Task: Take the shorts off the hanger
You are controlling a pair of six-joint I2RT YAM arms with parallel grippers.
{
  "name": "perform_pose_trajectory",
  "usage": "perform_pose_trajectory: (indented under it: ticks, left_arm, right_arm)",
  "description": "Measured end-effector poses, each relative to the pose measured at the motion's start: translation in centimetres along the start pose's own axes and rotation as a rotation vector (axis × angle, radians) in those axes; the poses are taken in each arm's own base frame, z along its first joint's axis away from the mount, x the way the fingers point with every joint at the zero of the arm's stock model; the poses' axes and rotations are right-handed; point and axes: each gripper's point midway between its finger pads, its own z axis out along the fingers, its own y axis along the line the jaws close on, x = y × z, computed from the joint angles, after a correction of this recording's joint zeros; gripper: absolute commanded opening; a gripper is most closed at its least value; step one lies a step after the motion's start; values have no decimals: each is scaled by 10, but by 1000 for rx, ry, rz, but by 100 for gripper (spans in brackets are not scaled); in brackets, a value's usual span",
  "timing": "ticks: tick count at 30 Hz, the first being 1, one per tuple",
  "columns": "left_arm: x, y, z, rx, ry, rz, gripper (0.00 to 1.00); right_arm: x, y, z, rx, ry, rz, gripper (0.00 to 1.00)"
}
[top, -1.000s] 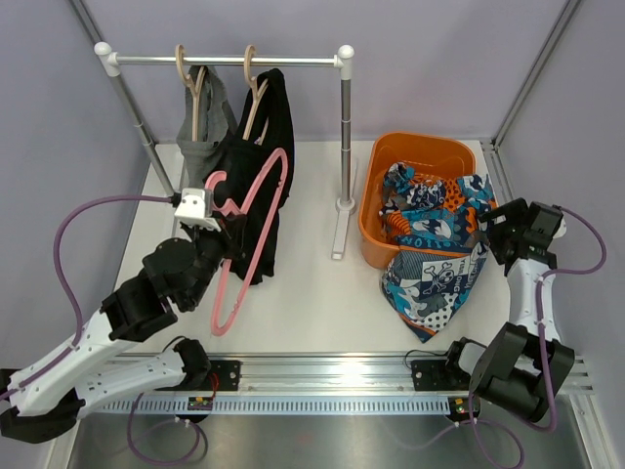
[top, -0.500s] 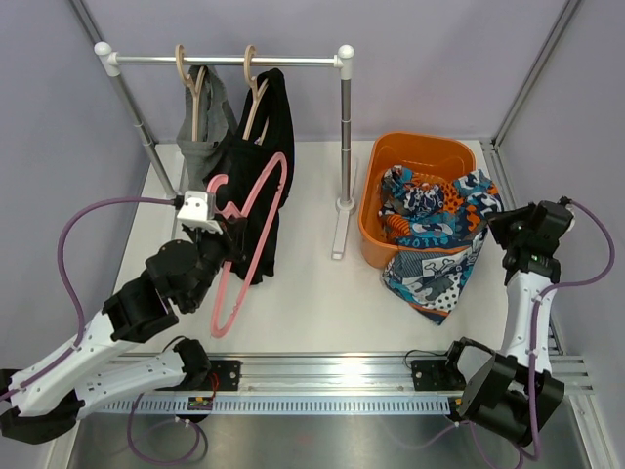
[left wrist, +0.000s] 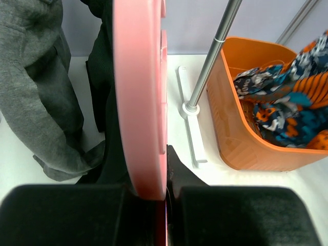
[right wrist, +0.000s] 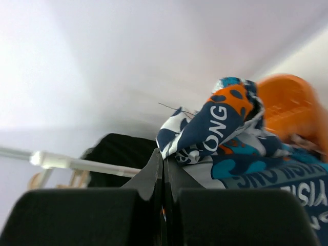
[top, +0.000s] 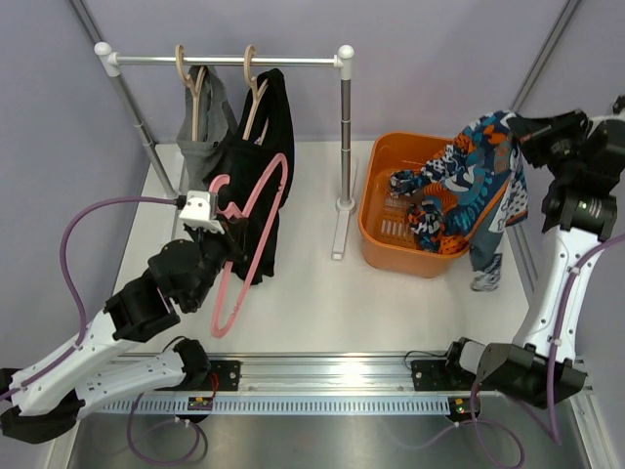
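My left gripper (top: pixel 227 227) (left wrist: pixel 166 154) is shut on a bare pink hanger (top: pixel 256 220) (left wrist: pixel 141 92), held slanted in front of the rack. On the rail (top: pixel 293 61), grey shorts (top: pixel 207 132) (left wrist: pixel 36 77) and black shorts (top: pixel 269 127) (left wrist: pixel 100 77) hang from wooden hangers. My right gripper (top: pixel 527 137) (right wrist: pixel 163 156) is raised at the far right, shut on an edge of the printed shorts (top: pixel 479 186) (right wrist: pixel 225 123). These hang over the right side of the orange basket (top: pixel 391 156) (left wrist: pixel 241 143), one end trailing inside it.
The rack's right post (top: pixel 345 137) stands on a white foot (top: pixel 340 230) between the hanging clothes and the basket. Frame uprights rise at the back corners. A metal rail (top: pixel 322 376) runs along the near edge.
My right gripper has shut on the printed shorts and risen up and back, pulling them off the basket's front edge. The left arm and pink hanger have stayed put.
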Motion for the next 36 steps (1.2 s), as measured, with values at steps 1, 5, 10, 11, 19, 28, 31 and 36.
perform_pose_trajectory:
  ticks: [1, 5, 10, 11, 19, 28, 31, 36]
  left_arm:
    - [1, 0, 1, 0, 3, 2, 0]
    - [5, -3, 4, 0, 17, 14, 0]
    - [11, -6, 8, 3, 36, 28, 0]
    - [11, -7, 9, 3, 37, 29, 0]
    - [12, -7, 9, 3, 38, 31, 0]
    - [11, -9, 10, 13, 37, 25, 0]
    - [13, -11, 11, 18, 43, 28, 0]
    - [17, -14, 14, 22, 55, 30, 0]
  right_arm:
    - [-5, 19, 7, -39, 8, -9, 0]
    - [-8, 86, 39, -157, 54, -50, 0]
    - [0, 144, 70, -276, 92, -83, 0]
    - [0, 149, 78, -287, 93, -85, 0]
    - [42, 130, 127, -234, 179, -54, 0]
    - [119, -3, 124, 67, 280, -49, 0]
    - [148, -59, 109, 200, 317, -71, 0]
    - [186, -133, 89, 386, 378, -129, 0]
